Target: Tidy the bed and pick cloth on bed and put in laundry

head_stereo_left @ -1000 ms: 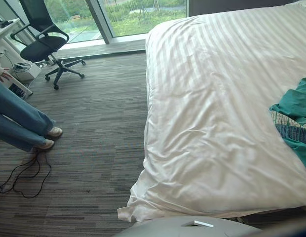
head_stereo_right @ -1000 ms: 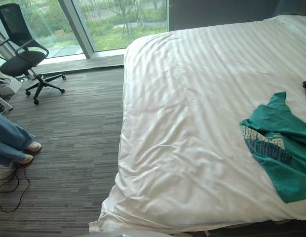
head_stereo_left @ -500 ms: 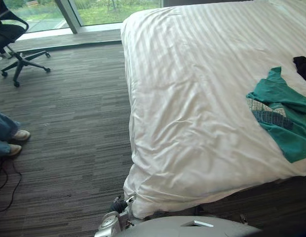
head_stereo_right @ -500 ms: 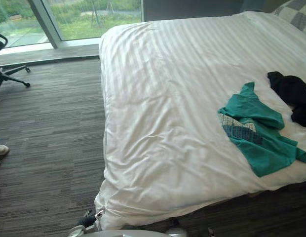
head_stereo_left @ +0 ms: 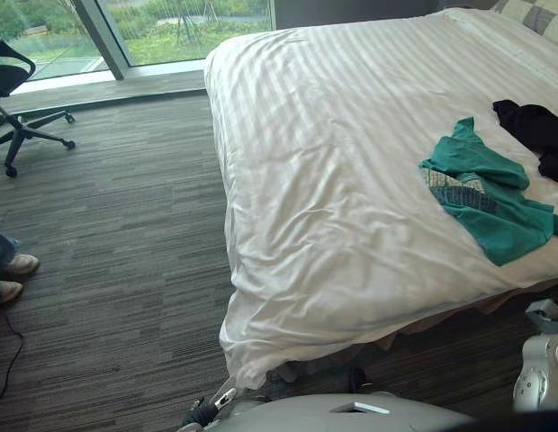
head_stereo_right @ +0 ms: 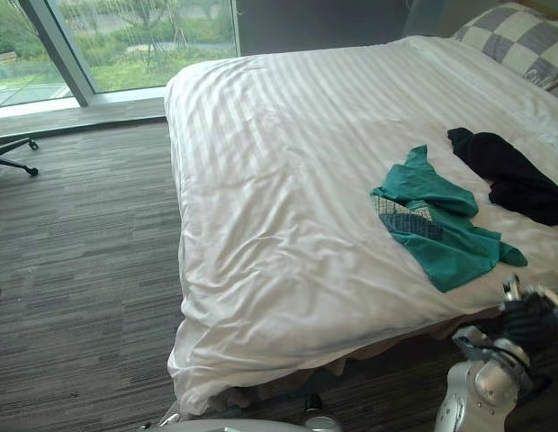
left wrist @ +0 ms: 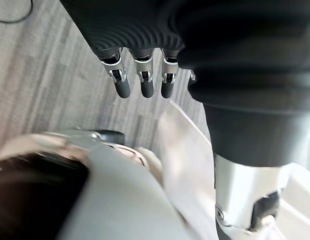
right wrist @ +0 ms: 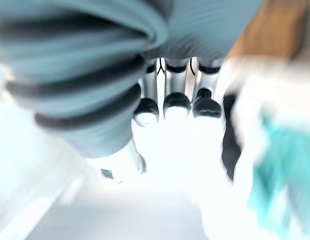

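Note:
A teal cloth (head_stereo_left: 490, 193) lies crumpled on the white striped duvet (head_stereo_left: 333, 162), near the bed's right front edge. Just beyond it lies a black cloth (head_stereo_right: 508, 175). My right hand (head_stereo_right: 531, 319) is raised and points about level at the bed's near edge on the right, below the teal cloth and apart from it. Its fingers (right wrist: 176, 102) look curled, and there is nothing in them. My left hand (left wrist: 140, 82) points down at the carpet by the bed's near left corner, fingers straight and empty. The same left hand (head_stereo_left: 205, 412) appears at the bottom edge of the left eye view.
A checked pillow (head_stereo_right: 508, 40) sits at the head of the bed, far right. On the carpet to the left, a black office chair (head_stereo_left: 13, 99) stands by the window. A person's shoes (head_stereo_left: 13, 270) are at the left edge.
The camera has swung right, bringing the black cloth and the pillow into view. My right arm has come into view at the lower right, its fingers curling in.

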Robot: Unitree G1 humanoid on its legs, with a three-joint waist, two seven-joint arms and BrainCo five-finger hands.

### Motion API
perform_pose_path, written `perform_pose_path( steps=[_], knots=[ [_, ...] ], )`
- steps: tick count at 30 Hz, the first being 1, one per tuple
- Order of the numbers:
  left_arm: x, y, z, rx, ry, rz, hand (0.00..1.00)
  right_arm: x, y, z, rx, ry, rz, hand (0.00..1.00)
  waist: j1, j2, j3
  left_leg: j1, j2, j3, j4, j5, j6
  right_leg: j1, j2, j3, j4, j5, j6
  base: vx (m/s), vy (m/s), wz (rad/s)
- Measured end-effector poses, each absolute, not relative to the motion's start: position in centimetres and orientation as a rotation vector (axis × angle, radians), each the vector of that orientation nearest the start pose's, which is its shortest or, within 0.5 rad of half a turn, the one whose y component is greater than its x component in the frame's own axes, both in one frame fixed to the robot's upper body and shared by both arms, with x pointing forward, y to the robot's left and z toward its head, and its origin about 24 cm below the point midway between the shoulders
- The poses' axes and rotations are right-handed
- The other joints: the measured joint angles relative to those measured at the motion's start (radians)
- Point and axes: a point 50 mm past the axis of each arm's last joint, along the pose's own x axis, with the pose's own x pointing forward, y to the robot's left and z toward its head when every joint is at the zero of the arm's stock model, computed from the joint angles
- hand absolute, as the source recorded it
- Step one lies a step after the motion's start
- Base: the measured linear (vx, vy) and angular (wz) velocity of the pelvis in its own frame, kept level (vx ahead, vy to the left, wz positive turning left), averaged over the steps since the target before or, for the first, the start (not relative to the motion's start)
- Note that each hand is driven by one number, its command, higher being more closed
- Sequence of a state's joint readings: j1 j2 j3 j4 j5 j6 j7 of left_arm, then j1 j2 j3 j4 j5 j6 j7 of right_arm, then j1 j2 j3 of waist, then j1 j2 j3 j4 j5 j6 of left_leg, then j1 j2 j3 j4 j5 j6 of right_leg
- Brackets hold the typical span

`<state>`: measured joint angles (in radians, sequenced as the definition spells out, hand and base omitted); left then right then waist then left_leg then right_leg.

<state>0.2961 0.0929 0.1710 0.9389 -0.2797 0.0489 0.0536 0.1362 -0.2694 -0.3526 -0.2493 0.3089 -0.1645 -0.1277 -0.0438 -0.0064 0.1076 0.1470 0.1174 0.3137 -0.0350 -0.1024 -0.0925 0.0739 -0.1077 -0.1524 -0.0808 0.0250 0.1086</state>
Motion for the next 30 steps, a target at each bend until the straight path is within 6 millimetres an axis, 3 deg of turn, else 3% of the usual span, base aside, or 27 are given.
perform_pose_path(
  steps=[1,3,5,7,8,10,12,14,15,17,21,23,24,27,30],
  knots=[
    [2.2,21.6,-16.4,-0.217,1.221,0.484,0.00,21.4,-26.9,12.1,-0.033,-0.390,-0.329,1.00,0.003,-0.003,-0.005,-0.006,-0.002,-0.007,0.000,0.004,0.003,-0.003,0.000,-0.006,0.000,0.001,0.002,0.00,-0.025,0.32],
    [2.8,22.1,-16.2,-0.175,1.200,0.462,0.00,25.5,-21.8,14.2,0.038,-0.450,0.114,1.00,0.015,-0.012,-0.015,-0.028,-0.007,-0.051,-0.008,0.033,0.008,-0.011,-0.002,-0.045,0.002,0.012,0.020,0.03,-0.034,0.51],
    [3.7,22.2,-16.1,-0.163,1.182,0.448,0.00,27.5,-19.4,15.2,0.069,-0.463,0.288,1.00,0.045,-0.022,-0.007,-0.042,-0.006,-0.070,-0.015,0.047,0.009,-0.017,-0.001,-0.058,0.009,0.012,0.020,0.02,-0.035,0.43],
    [5.7,22.4,-15.9,-0.148,1.137,0.415,0.00,29.9,-16.4,16.9,0.081,-0.483,0.461,1.00,0.078,-0.031,0.027,-0.079,-0.001,-0.105,0.005,0.054,0.008,-0.038,-0.002,-0.085,0.029,0.012,0.019,-0.03,-0.032,0.41],
    [7.6,22.6,-15.5,-0.147,1.085,0.401,0.00,31.0,-14.4,18.7,0.068,-0.518,0.561,1.00,0.102,-0.035,0.071,-0.109,0.001,-0.120,0.026,0.057,0.010,-0.064,-0.004,-0.093,0.057,0.006,0.017,-0.09,-0.033,0.41],
    [11.5,22.1,-14.6,-0.179,0.969,0.359,0.00,31.7,-11.0,22.3,0.028,-0.613,0.727,1.00,0.139,-0.028,0.158,-0.189,-0.001,-0.162,0.056,0.075,0.012,-0.142,-0.020,-0.125,0.138,-0.023,0.010,-0.14,-0.026,0.54],
    [14.2,21.7,-13.5,-0.215,0.870,0.313,0.00,31.4,-8.0,24.6,0.008,-0.671,0.860,1.00,0.160,-0.025,0.241,-0.232,-0.009,-0.189,0.058,0.095,0.015,-0.202,-0.039,-0.142,0.214,-0.052,0.006,-0.13,-0.011,0.47],
    [16.1,21.2,-12.5,-0.248,0.789,0.276,0.00,31.0,-5.3,25.5,0.014,-0.669,0.968,1.00,0.176,-0.021,0.316,-0.273,-0.022,-0.214,0.075,0.104,0.017,-0.254,-0.067,-0.157,0.289,-0.082,0.005,-0.08,0.001,0.41],
    [16.3,21.1,-12.3,-0.249,0.778,0.269,0.00,30.9,-4.9,25.5,0.015,-0.662,0.982,1.00,0.178,-0.017,0.328,-0.280,-0.025,-0.219,0.080,0.105,0.018,-0.262,-0.072,-0.162,0.302,-0.086,0.003,-0.06,0.019,0.41],
    [17.3,20.1,-11.9,-0.276,0.750,0.215,0.00,31.4,-2.8,24.1,0.014,-0.526,1.044,1.00,0.199,0.002,0.352,-0.354,-0.046,-0.241,0.114,0.108,0.024,-0.340,-0.106,-0.169,0.375,-0.104,0.005,-0.05,0.034,0.32],
    [19.1,18.4,-11.3,-0.316,0.722,0.142,0.00,33.2,-1.9,20.4,0.010,-0.274,1.020,1.00,0.216,0.044,0.375,-0.453,-0.074,-0.273,0.159,0.112,0.029,-0.427,-0.149,-0.193,0.451,-0.131,0.001,-0.07,0.022,0.34],
    [19.9,17.3,-11.0,-0.371,0.713,0.119,0.00,34.6,-2.4,17.8,0.022,-0.135,0.948,1.00,0.227,0.066,0.387,-0.496,-0.081,-0.280,0.160,0.125,0.034,-0.470,-0.159,-0.193,0.466,-0.139,-0.005,-0.09,0.002,0.25],
    [20.3,16.8,-10.9,-0.406,0.710,0.100,0.00,35.4,-3.2,15.5,0.030,-0.034,0.888,1.00,0.230,0.083,0.395,-0.521,-0.083,-0.286,0.157,0.135,0.036,-0.493,-0.161,-0.195,0.468,-0.141,-0.008,-0.09,-0.014,0.16],
    [20.5,16.7,-11.1,-0.454,0.719,0.108,0.00,35.7,-4.5,12.0,0.052,0.095,0.818,1.00,0.227,0.095,0.399,-0.547,-0.087,-0.293,0.136,0.158,0.036,-0.527,-0.165,-0.198,0.477,-0.140,-0.008,-0.07,-0.027,0.12],
    [20.9,16.6,-11.1,-0.458,0.720,0.111,0.00,35.9,-4.6,11.2,0.127,0.109,0.794,1.00,0.217,0.097,0.397,-0.547,-0.086,-0.294,0.109,0.177,0.035,-0.542,-0.166,-0.199,0.478,-0.139,-0.008,-0.02,-0.064,0.04]
  ],
)
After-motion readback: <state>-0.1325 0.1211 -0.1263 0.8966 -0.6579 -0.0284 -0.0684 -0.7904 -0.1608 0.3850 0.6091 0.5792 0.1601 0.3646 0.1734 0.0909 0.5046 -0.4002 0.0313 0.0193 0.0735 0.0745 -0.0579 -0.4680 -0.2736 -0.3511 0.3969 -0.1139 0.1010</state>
